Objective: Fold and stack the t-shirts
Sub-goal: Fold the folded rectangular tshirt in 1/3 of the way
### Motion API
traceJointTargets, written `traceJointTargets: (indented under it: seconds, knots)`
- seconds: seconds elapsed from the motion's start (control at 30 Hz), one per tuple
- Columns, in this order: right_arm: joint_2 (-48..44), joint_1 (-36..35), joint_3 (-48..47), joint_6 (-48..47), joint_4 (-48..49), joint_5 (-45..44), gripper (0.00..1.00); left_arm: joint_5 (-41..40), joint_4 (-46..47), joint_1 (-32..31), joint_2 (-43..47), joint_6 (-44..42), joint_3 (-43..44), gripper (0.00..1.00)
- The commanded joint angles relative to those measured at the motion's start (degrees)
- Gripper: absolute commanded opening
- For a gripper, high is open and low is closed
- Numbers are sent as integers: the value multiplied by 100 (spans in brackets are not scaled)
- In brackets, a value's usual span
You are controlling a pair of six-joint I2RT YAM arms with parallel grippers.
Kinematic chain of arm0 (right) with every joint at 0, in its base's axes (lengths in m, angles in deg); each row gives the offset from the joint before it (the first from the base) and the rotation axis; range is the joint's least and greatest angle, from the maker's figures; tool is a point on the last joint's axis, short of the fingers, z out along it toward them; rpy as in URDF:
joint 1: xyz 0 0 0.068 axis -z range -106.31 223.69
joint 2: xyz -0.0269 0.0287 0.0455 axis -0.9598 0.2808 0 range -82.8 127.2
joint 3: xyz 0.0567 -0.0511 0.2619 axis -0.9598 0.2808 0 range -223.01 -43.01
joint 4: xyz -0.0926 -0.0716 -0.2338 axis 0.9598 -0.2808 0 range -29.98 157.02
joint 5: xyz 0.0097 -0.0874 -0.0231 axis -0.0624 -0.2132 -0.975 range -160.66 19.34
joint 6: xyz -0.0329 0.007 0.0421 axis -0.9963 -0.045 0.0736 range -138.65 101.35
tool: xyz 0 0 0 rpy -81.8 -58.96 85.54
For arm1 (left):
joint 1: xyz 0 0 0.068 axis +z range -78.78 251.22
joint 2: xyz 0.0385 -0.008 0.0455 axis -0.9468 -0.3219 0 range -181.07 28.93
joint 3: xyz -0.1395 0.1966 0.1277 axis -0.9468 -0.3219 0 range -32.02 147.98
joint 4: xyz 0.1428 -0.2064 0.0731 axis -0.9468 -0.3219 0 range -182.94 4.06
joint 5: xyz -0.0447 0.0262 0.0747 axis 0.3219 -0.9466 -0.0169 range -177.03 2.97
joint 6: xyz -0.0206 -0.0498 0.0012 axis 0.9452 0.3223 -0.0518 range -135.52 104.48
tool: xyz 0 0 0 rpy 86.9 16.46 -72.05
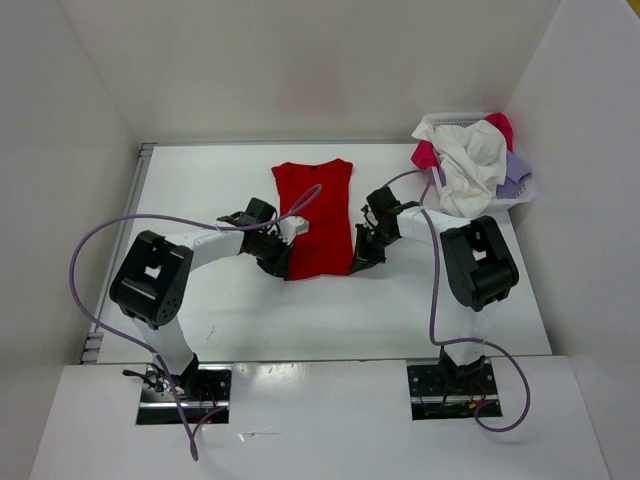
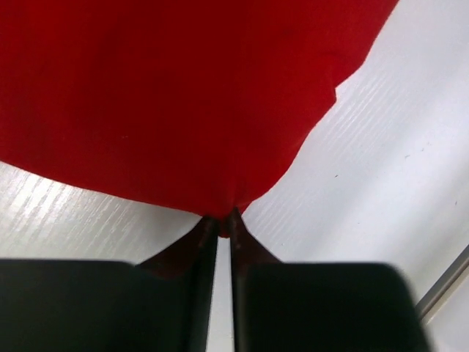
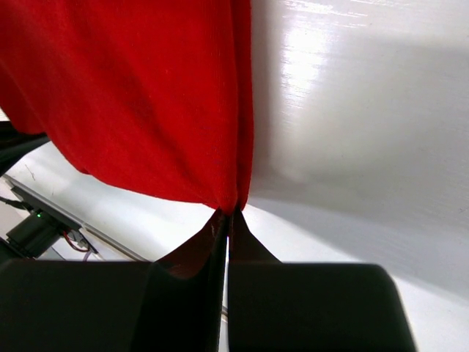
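Note:
The red t-shirt (image 1: 318, 215) lies lengthwise on the white table, sides folded in, neck away from me. My left gripper (image 1: 283, 262) is shut on its near left corner; the left wrist view shows red cloth (image 2: 183, 103) pinched at the fingertips (image 2: 222, 220). My right gripper (image 1: 357, 263) is shut on the near right corner; the right wrist view shows the cloth (image 3: 139, 95) pinched at the tips (image 3: 230, 214). The off-white (image 1: 470, 165), pinkish red (image 1: 500, 127) and lavender (image 1: 515, 172) shirts are heaped in the basket.
A white mesh basket (image 1: 520, 196) stands at the far right against the side wall. White walls close the table (image 1: 220, 310) on three sides. Purple cables loop from both arms over the table.

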State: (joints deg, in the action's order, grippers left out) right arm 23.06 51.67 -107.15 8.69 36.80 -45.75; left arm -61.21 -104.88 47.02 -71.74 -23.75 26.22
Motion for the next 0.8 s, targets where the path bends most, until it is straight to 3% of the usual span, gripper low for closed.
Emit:
traceJointTargets:
  seconds: [0.0,0.07,0.17,0.43,0.67,0.77]
  knots:
    - [-294,-30,33,-44,-37,76,0,177,-127,12,-182,137,47,11]
    - [-233,-30,33,-44,-37,76,0,308,-128,-40,-304,216,47,0]
    - [-233,-30,33,-96,-106,15,0,309,-197,-40,-252,69,170,0]
    - [-286,84,95,-220,-336,-381,0,-1289,-883,83,477,-1382,74,0]
    - [-286,84,147,-254,-283,48,0,-1361,-1077,-154,601,-1726,-41,0]
    - [-163,-48,147,-368,-353,199,29,-1238,-1130,-216,600,-1647,-41,12]
